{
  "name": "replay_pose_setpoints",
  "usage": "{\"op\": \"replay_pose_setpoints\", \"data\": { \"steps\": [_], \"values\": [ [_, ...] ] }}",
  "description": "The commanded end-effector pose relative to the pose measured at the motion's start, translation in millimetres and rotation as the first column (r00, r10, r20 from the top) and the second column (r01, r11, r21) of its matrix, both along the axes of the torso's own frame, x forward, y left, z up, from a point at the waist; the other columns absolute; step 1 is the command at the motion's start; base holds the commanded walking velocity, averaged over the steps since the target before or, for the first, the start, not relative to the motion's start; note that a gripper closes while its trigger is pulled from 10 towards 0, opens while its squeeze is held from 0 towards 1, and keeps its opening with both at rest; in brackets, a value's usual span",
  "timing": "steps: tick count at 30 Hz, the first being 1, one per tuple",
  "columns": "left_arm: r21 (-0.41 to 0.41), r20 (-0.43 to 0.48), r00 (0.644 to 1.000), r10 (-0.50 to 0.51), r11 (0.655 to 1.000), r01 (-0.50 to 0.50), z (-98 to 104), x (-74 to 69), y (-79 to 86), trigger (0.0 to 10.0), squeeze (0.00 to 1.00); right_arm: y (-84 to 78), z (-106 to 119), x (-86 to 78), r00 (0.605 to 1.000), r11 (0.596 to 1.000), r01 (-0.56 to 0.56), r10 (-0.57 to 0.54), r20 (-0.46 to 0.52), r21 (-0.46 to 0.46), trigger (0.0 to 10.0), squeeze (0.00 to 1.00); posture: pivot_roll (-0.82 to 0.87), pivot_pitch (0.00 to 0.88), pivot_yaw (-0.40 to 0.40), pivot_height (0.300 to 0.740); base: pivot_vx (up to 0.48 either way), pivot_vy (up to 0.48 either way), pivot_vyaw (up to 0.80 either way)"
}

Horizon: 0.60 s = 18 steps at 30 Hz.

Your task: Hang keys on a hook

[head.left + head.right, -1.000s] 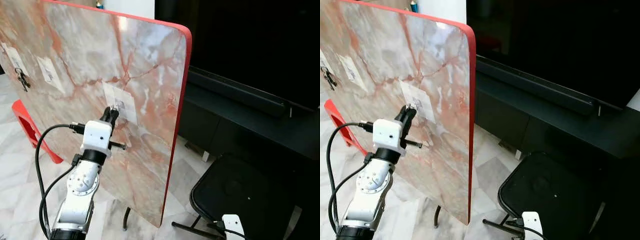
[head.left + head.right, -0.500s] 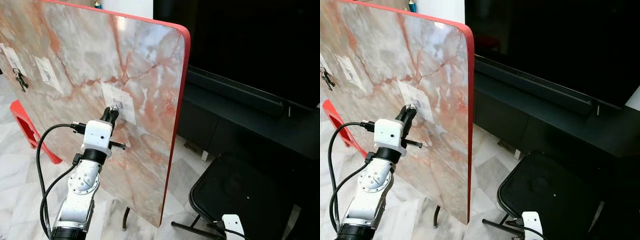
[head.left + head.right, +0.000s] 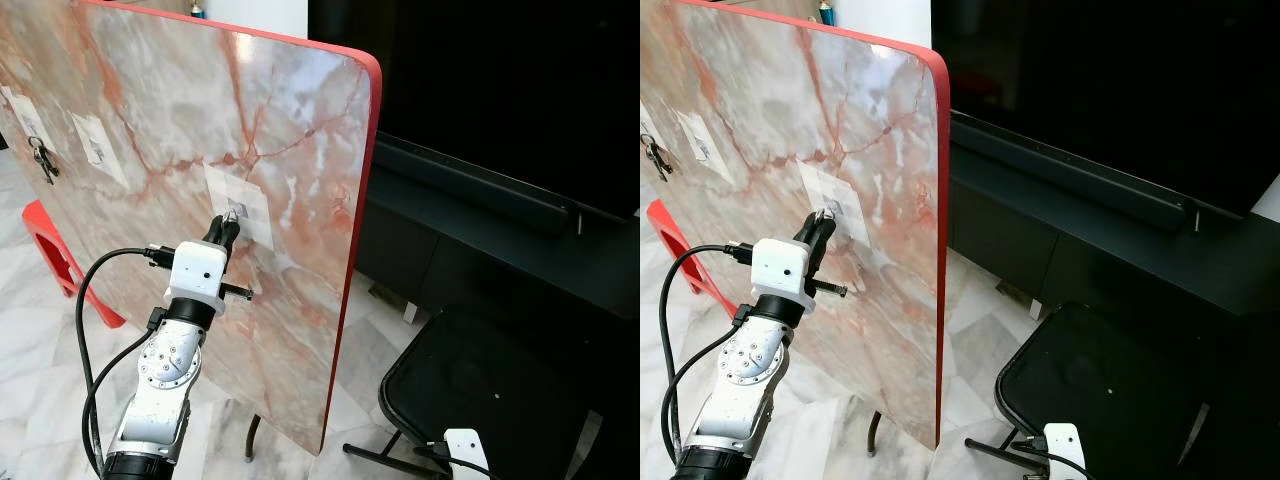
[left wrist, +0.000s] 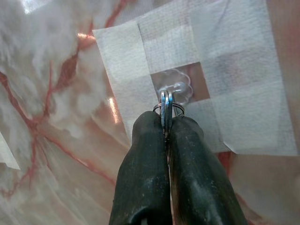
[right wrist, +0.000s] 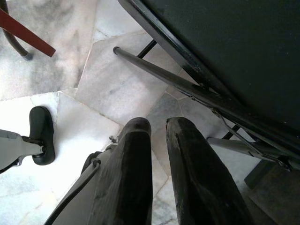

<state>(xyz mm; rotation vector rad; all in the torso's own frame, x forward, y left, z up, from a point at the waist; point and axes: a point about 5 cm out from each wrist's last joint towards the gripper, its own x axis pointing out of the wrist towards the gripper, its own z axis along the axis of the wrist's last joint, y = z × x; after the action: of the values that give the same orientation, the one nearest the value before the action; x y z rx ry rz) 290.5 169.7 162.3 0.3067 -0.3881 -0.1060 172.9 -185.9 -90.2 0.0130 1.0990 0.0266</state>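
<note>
Keys (image 4: 166, 108) sit pinched edge-on between the fingertips of the left gripper (image 4: 165, 129), with the metal blade and its split ring poking out just past the tips. The ring is at the clear plastic hook (image 4: 177, 89), touching it or nearly so; whether the loop has actually passed over the hook's lip cannot be told from the wrist view.

Orientation: long axis of the keys runs in line with the gripper's fingers, ring end leading toward the board, thin edge facing the wrist camera.

The hook is stuck on a white adhesive patch (image 4: 220, 101) on the marbled, red-rimmed board (image 3: 300, 130), which stands upright.

Judgement on the step: seating the ring. To do it well, the ring's opening should be brought just above the hook tip, then lowered so the loop drops behind the lip; only then should the fingers part. Approach should be slow, since the hook is transparent and small, and pressing into the board could shift the patch. A slight roll of the wrist may be needed to present the ring flat.

Further out, another key bunch (image 3: 41, 159) hangs at the board's far left. The right gripper (image 5: 157, 136) hangs idle over the floor, fingers a little apart, holding nothing.
</note>
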Motion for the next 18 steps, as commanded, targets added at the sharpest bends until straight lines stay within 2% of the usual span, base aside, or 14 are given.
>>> {"op": "replay_pose_setpoints", "data": {
  "steps": [1,18],
  "values": [
    [0.019,-0.101,0.995,0.004,1.000,-0.002,-21,-3.1,1.3,10.0,0.00,-1.9,0,-0.1,1.000,1.000,0.000,0.000,-0.002,-0.005,10.0,0.00,-0.03,0.000,-0.052,0.740,0.000,0.000,0.00],
    [0.013,-0.157,0.987,0.026,1.000,-0.024,-37,-10.3,4.2,10.0,0.00,-1.9,0,-0.1,1.000,1.000,0.000,0.000,-0.001,-0.004,10.0,0.00,-0.03,0.000,-0.052,0.740,0.000,0.000,0.00]
  ]
}}
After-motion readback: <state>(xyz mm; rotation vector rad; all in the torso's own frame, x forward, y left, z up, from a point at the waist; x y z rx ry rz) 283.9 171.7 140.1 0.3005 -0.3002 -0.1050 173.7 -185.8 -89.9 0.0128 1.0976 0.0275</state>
